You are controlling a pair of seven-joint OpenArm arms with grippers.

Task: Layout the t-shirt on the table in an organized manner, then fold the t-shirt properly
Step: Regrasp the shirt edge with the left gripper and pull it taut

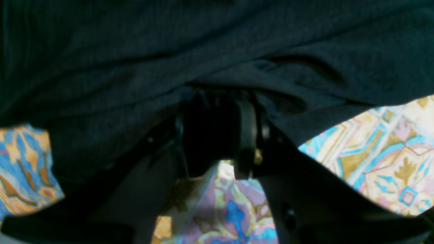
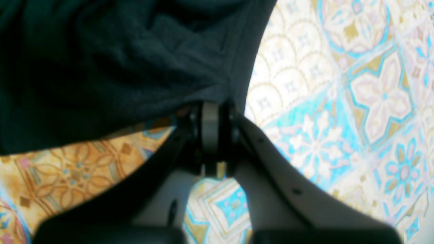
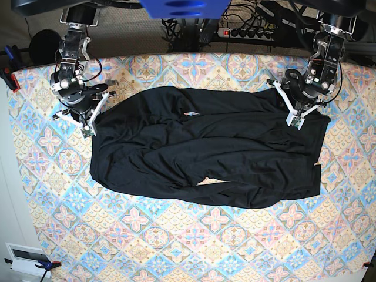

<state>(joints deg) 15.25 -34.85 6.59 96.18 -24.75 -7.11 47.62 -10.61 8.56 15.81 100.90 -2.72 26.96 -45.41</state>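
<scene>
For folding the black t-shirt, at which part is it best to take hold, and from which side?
Probably the two top corners of the t-shirt, each approached from its outer side. Its edges are free there, and it lies spread wide on the table. The right tool already pinches one, and the left tool is closing on the other.

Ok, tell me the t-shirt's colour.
Plain solid black t-shirt, no print visible; clearest in the base view.

Black t-shirt (image 1: 210,51) filled the upper frame, lying beneath the left gripper (image 1: 217,135). Jaws stood partly apart, with dark fabric bunched between them. Patterned table (image 1: 383,162) cloth was visible at both sides and below the gripper.
</scene>
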